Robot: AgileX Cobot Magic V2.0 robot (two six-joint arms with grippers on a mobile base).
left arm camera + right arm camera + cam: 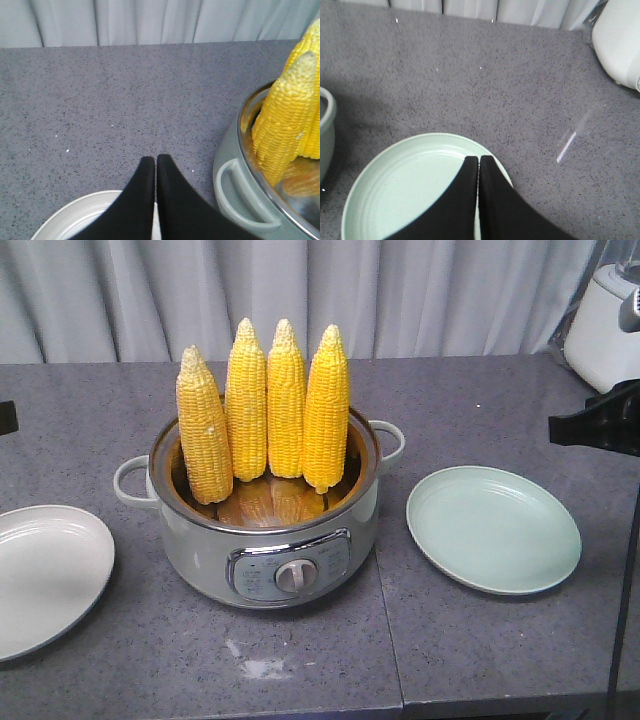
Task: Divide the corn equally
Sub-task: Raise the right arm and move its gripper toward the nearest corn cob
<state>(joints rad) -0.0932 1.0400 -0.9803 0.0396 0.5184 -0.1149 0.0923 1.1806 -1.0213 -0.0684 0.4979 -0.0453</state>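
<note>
A kitchen-style demonstration bench is indicated. A grey speckled countertop (100,100) is seen ahead of the left gripper (155,160), and it is closed off further ahead by a pleated pale curtain (150,20). An electric cooking pot (235,195) holding corn (285,115) is noted just to the right of that gripper, and a front control dial (294,575) is recorded on it. Tableware is laid out: a pale green plate (405,190) is found beneath the right gripper (478,160). A white countertop appliance (620,40) is observed ahead of it, to its right.
</note>
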